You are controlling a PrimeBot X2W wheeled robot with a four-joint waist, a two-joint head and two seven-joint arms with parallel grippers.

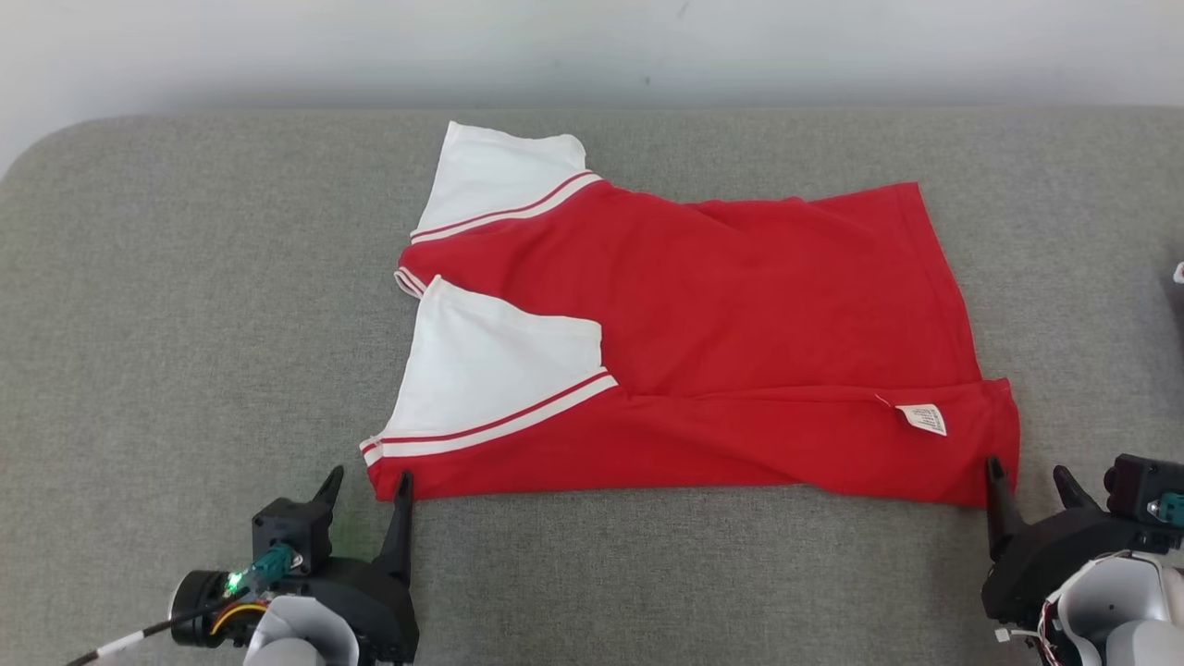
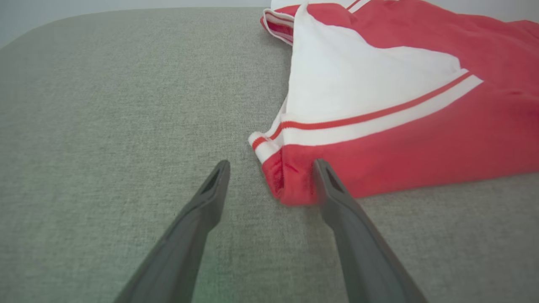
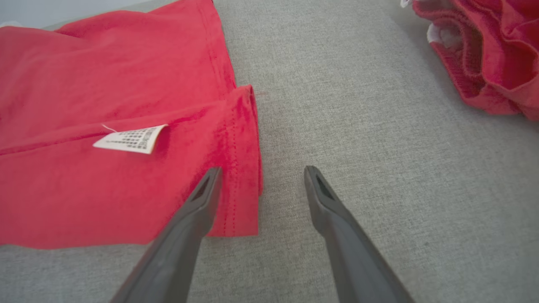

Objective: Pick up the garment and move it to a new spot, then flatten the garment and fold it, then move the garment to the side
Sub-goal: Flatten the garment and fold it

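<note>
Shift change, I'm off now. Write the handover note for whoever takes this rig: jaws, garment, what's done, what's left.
Left gripper: jaws open, holding nothing, at the near shoulder corner of the garment.
Right gripper: jaws open, holding nothing, at the near hem corner.
The garment, a red and white shirt, lies flat on the grey cushion, near long side folded over the body, care label up.
Done: laid out, flattened, first fold apparently in.
To do: finish folding, move it to the side. Another bunched red garment lies to the right.
</note>
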